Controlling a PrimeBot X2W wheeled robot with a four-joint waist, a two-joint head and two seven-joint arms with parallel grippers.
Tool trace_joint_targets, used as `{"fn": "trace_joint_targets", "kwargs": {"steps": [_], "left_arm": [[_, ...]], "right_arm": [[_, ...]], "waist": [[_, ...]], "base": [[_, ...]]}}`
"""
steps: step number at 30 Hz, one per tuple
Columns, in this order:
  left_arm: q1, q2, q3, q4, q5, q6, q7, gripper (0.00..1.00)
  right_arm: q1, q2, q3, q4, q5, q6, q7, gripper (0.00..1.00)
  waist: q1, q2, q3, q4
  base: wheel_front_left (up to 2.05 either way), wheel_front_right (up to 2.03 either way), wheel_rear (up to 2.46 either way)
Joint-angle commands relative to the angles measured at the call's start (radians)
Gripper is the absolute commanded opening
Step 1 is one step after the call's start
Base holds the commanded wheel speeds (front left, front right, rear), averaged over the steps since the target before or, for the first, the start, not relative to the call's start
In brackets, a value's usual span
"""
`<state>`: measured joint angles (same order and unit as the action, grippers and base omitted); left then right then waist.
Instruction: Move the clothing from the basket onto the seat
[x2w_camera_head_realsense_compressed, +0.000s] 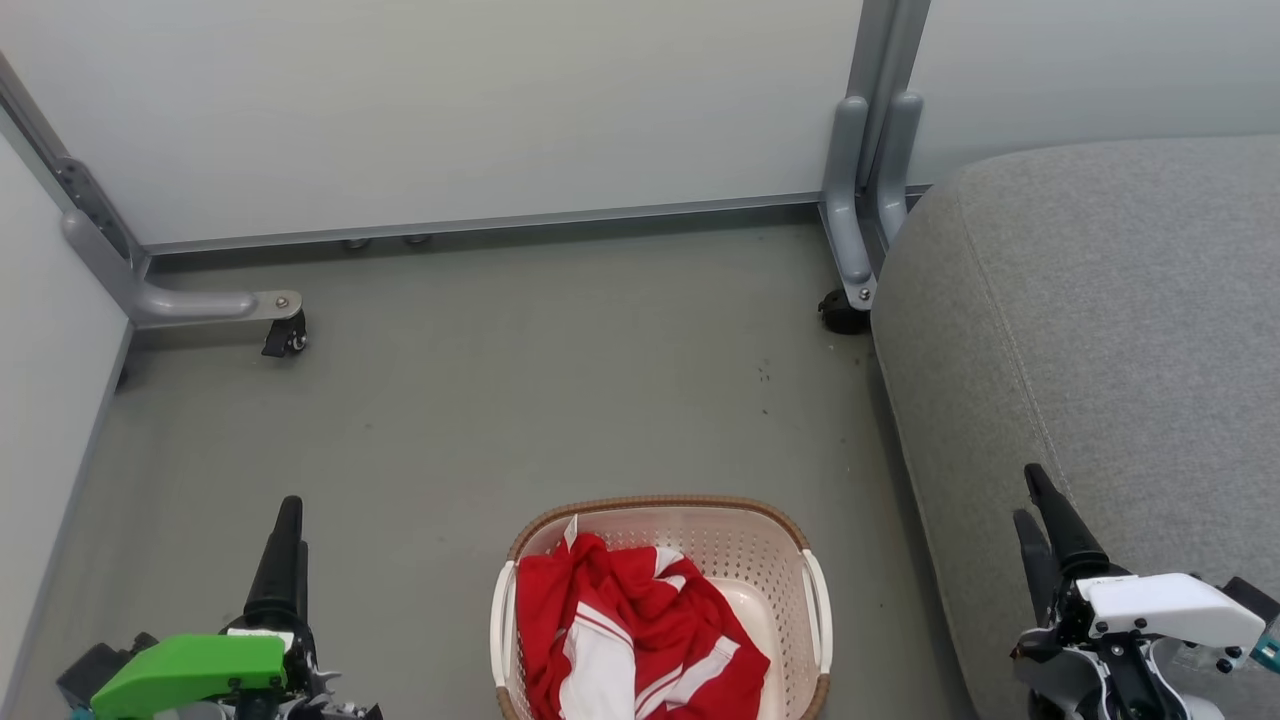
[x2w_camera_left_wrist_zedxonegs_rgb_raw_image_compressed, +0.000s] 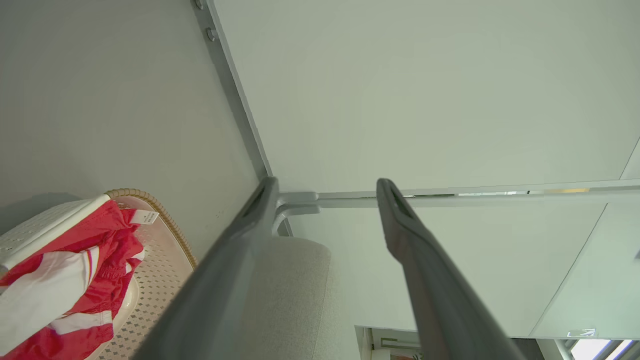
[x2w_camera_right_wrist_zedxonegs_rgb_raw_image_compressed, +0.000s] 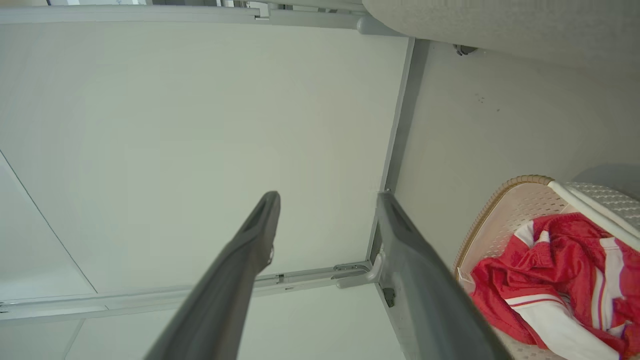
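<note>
Head view, ordered by size. Grey floor (x2w_camera_head_realsense_compressed: 560, 380) is bounded by pale partition panels (x2w_camera_head_realsense_compressed: 450, 110) on grey metal frames. The seat (x2w_camera_head_realsense_compressed: 1100, 330), a large grey woven cushion with a rounded corner and a stitched seam, fills the right side and stands just beside the basket (x2w_camera_head_realsense_compressed: 700, 512). The basket, cream-white and perforated with a brown woven-look rim and white side handles, sits on the floor at bottom centre. The clothing (x2w_camera_head_realsense_compressed: 620, 620), crumpled red fabric with broad white stripes, lies inside the basket, heaped toward its left side, so part of the pale basket floor at the right is bare.

Left hand (x2w_camera_left_wrist_zedxonegs_rgb_raw_image_compressed: 326, 182): lower left of the head view, green-cased, over the floor and apart from the basket. The left wrist view shows its two dark fingers spread, with the panels, the seat and part of the basket behind them; it grips no object.

Right hand (x2w_camera_right_wrist_zedxonegs_rgb_raw_image_compressed: 327, 195): lower right of the head view, white-cased, in front of the seat's near edge; contact with the cushion cannot be told. The right wrist view shows its fingers spread and empty.

A white label (x2w_camera_head_realsense_compressed: 571, 530) stands up from the fabric at the basket's rear left.
</note>
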<state>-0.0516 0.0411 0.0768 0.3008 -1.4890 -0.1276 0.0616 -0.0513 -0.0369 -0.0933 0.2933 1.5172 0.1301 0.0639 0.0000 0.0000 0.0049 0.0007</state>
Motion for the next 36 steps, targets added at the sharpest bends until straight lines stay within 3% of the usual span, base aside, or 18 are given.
{"fn": "trace_joint_targets", "kwargs": {"steps": [1,14,15,36], "left_arm": [[-0.019,0.005,-0.002,-0.022,0.051,-0.001,-0.01,1.0],[-0.009,0.004,-0.024,-0.072,0.302,0.004,-0.063,1.0],[-0.007,0.004,-0.036,-0.082,0.361,0.009,-0.077,1.0],[0.007,0.006,-0.098,-0.123,0.654,0.016,-0.147,1.0]], "right_arm": [[-0.011,-0.005,-0.006,-0.022,-0.051,0.0,-0.012,1.0],[0.002,-0.006,0.025,-0.079,-0.336,0.0,-0.065,1.0],[0.006,-0.007,0.036,-0.091,-0.399,0.0,-0.078,1.0],[0.032,-0.009,0.053,-0.128,-0.7,0.001,-0.149,1.0]], "waist": [[0.0,0.0,0.0,0.0],[0.0,0.0,0.003,0.004],[0.0,0.0,0.004,0.006],[0.0,0.0,0.001,0.022]], "base": [[0.0,0.0,0.0],[0.0,0.0,0.0],[0.0,0.0,0.0],[0.0,0.0,0.0]]}}
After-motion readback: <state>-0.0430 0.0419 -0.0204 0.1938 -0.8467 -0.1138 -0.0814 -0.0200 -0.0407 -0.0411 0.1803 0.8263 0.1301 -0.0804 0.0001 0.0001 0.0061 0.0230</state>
